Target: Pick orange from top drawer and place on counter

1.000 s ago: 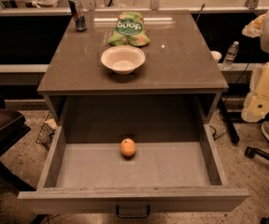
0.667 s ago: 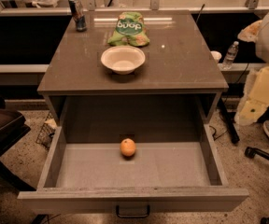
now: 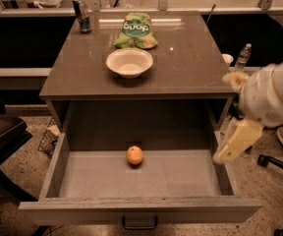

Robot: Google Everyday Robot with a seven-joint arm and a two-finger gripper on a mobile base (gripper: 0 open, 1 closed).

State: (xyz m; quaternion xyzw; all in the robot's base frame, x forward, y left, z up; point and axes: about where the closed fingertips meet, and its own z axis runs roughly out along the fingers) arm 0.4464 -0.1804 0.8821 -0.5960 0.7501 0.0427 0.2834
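Bench [image 3: 190, 68]: grey-brown top, glossy, filled the upper middle of the view; its far edge ran close to a rail at 12 o'clock.

Top drawer [image 3: 181, 173]: pulled fully out toward 6 o'clock. The grey floor was open to view and the back corners were in shadow. The handle [image 3: 139, 225] was just above the lower edge.

Robot arm [image 3: 274, 95]: bulky white casing at 3 o'clock, blurred, cut off by the right edge.

Hand [image 3: 236, 140]: pale cream part hanging at 4 o'clock, over the drawer's right wall, well apart from the fruit. It was open; nothing was seen in it.

White bowl [image 3: 129, 63]: upright near the bench's front edge.

Green bag [image 3: 135, 31]: just behind the bowl, lettering unreadable.

Orange [image 3: 135, 155]: resting on the drawer floor, a little left of centre, at 9 o'clock from the hand.

Can [image 3: 82, 14]: bench's far-left corner, at 11 o'clock.

Bottle [image 3: 243, 57]: beyond the bench's right side, lower part hidden.
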